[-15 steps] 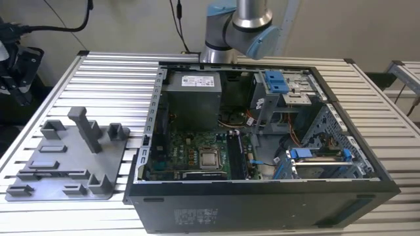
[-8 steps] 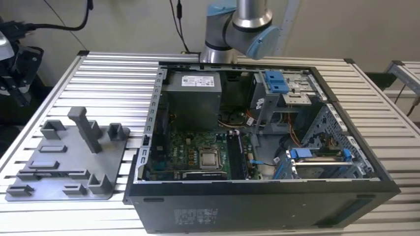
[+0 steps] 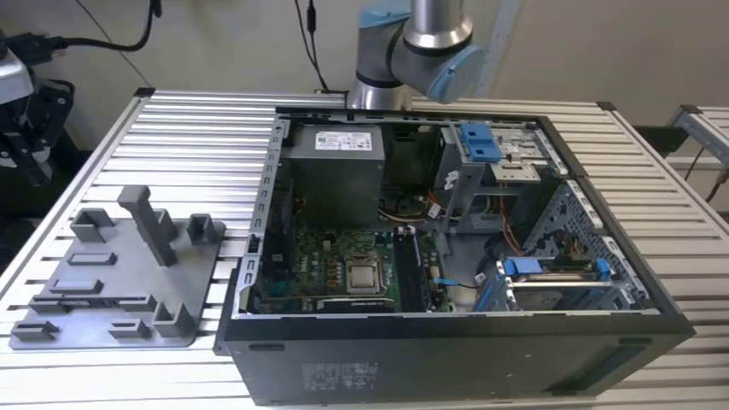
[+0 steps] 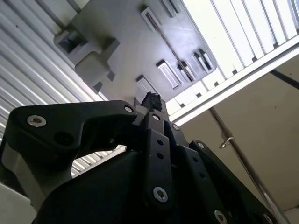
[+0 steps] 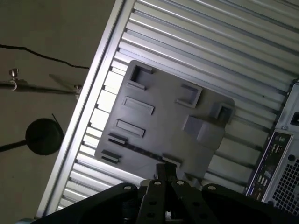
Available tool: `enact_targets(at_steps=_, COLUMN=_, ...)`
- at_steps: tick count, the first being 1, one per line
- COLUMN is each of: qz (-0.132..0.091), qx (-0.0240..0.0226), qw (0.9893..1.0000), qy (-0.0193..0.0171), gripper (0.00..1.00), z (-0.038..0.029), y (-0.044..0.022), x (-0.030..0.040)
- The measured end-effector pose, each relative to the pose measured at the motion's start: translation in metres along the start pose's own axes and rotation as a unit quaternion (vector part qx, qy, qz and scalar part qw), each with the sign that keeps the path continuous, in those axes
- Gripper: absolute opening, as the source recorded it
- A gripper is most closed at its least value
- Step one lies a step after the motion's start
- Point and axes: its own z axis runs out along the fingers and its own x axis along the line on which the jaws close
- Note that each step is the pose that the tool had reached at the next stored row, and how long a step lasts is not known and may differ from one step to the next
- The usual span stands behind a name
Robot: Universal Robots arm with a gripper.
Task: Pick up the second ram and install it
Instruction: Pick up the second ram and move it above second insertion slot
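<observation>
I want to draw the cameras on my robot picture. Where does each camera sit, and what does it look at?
Exterior view: off the arm, looking down on the table and open computer; the arm is behind it.
First wrist view: on the arm, looking down at the grey tray; gripper in front.
Second wrist view: on the arm, looking along the gripper at the grey tray.
All three share the grey tray.

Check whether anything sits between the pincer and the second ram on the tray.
Nothing visible does. In the first wrist view the pincer hangs over the grey tray, and the second ram, seemingly the dark strip in its long slot, lies uncovered.
</observation>
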Motion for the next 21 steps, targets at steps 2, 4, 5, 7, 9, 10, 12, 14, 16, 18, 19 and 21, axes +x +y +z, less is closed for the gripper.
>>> enact_targets(at_steps=2, qz=-0.007, qx=0.0016, qw=1.0, qy=0.0007, gripper=0.11, z=0.0, y=0.0, x=0.0)
enact_targets(at_steps=4, qz=-0.015, qx=0.0031, qw=0.9999, qy=0.0014, gripper=0.11, z=0.0, y=0.0, x=0.0)
enact_targets(at_steps=5, qz=-0.019, qx=0.0036, qw=0.9998, qy=0.0017, gripper=0.11, z=0.0, y=0.0, x=0.0)
enact_targets(at_steps=7, qz=-0.025, qx=0.0043, qw=0.9997, qy=0.002, gripper=0.11, z=0.0, y=0.0, x=0.0)
enact_targets(at_steps=9, qz=-0.032, qx=0.0047, qw=0.9995, qy=0.0023, gripper=0.11, z=0.0, y=0.0, x=0.0)
enact_targets(at_steps=10, qz=-0.036, qx=0.0048, qw=0.9994, qy=0.0024, gripper=0.11, z=0.0, y=0.0, x=0.0)
enact_targets(at_steps=12, qz=-0.042, qx=0.0055, qw=0.9991, qy=0.0027, gripper=0.11, z=0.0, y=0.0001, x=0.0)
enact_targets(at_steps=14, qz=-0.051, qx=0.0064, qw=0.9987, qy=0.0032, gripper=0.11, z=0.0, y=0.0001, x=0.0)
enact_targets(at_steps=16, qz=-0.063, qx=0.0068, qw=0.998, qy=0.0034, gripper=0.11, z=0.0, y=0.0001, x=0.0)
enact_targets(at_steps=18, qz=-0.077, qx=0.0072, qw=0.997, qy=0.0037, gripper=0.11, z=0.0001, y=0.0001, x=0.0)
enact_targets(at_steps=19, qz=-0.084, qx=0.0075, qw=0.9964, qy=0.0039, gripper=0.11, z=0.0, y=0.0001, x=0.0)
enact_targets(at_steps=21, qz=-0.099, qx=0.0081, qw=0.995, qy=0.0044, gripper=0.11, z=0.0001, y=0.0001, x=0.0)
